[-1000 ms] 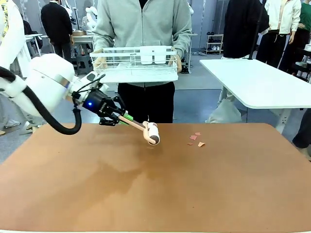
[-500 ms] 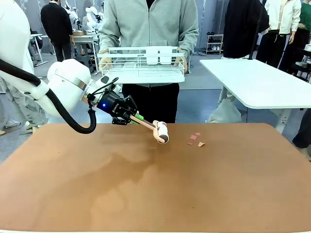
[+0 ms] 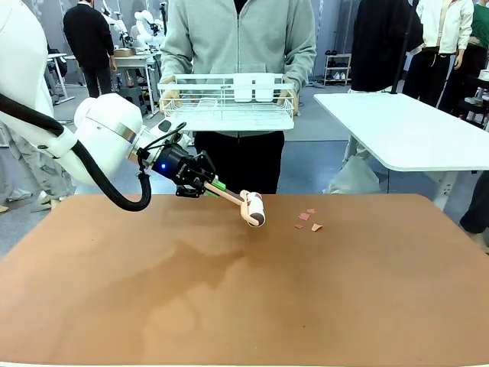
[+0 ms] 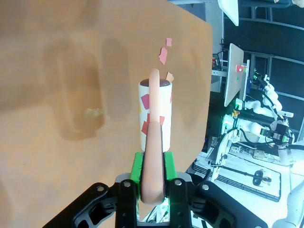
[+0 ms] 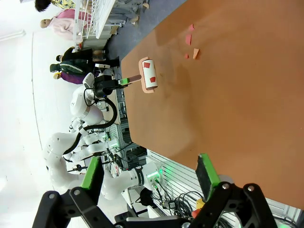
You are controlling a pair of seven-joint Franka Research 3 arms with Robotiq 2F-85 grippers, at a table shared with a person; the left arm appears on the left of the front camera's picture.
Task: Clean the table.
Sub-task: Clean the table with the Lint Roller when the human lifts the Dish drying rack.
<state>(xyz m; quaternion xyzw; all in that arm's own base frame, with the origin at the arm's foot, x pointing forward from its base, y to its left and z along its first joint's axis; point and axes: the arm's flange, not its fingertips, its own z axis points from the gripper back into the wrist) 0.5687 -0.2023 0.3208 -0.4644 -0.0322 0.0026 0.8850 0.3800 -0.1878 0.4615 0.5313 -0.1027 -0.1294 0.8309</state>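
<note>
The reddish-brown table [image 3: 244, 306] has a few small pink paper scraps [image 3: 309, 222] lying right of centre near its far edge. My left gripper [image 3: 200, 186] is shut on the peach handle of a lint roller [image 3: 254, 208], whose white roll sits low at the tabletop just left of the scraps. In the left wrist view the roller [image 4: 154, 114] points away from the gripper [image 4: 153, 171], with red bits stuck to it and the scraps [image 4: 163, 56] beyond it. My right gripper [image 5: 149, 173] is open off the table's side, far from the roller [image 5: 148, 74].
A person stands at the far edge holding a white wire dish rack [image 3: 227, 103] in both hands above the table. A white-topped table [image 3: 405, 130] stands at the back right. My left arm's faint shadow darkens the tabletop left of centre.
Over the past second my left arm carried the roller to the right, nearer the scraps, and has been almost still since. The person shifted the rack slightly right.
</note>
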